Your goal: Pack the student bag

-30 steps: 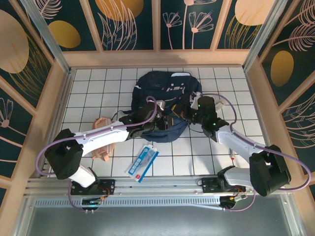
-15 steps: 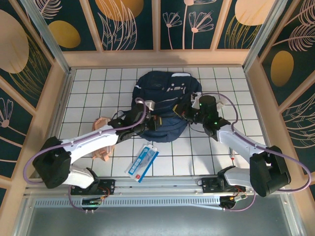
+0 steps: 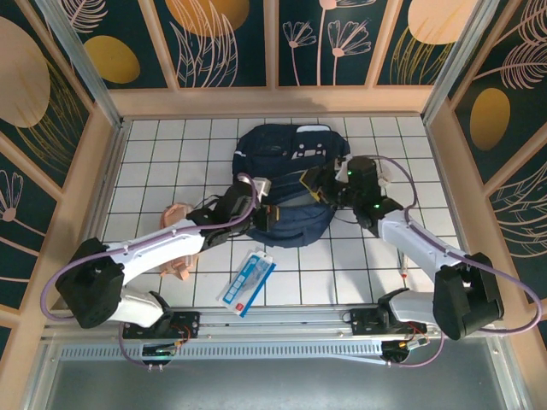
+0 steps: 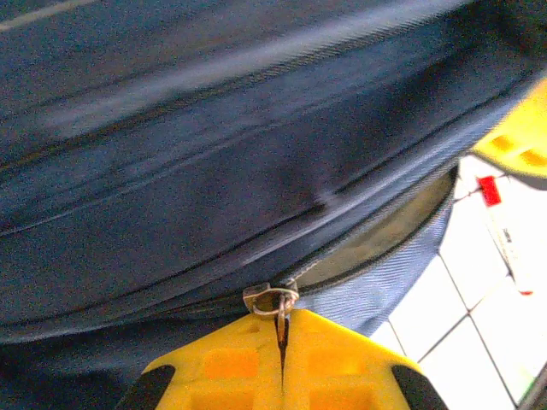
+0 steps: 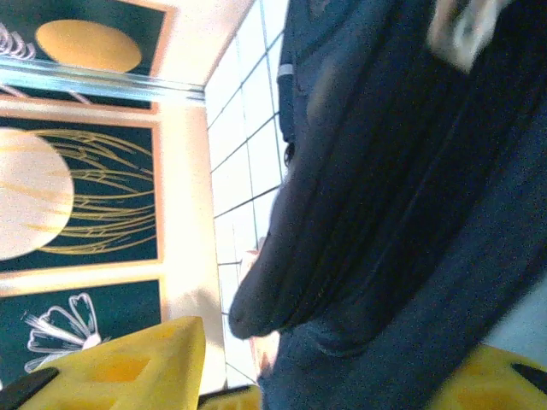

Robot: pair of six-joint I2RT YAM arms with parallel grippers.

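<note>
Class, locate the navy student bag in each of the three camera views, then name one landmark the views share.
Top external: student bag at picture centre, on the far half of the white tiled table.
Left wrist: bag spans the frame above the left gripper, shut on its zip pull.
Right wrist: dark folds across the right half.
Shared landmark: the tiled table.

- The top camera looks steeply down from above and behind the arm bases, far enough back to take in the whole tiled counter (image 3: 154, 162) and the painted walls (image 3: 222, 43).
- The left wrist camera sits right against the student bag (image 4: 214, 171), facing its zipper pull (image 4: 275, 299) over the left gripper (image 4: 282, 342).
- The right wrist camera, rolled sideways, looks close along the bag toward a wall, past the right gripper (image 5: 316, 389).
- All three views share the bag.
</note>
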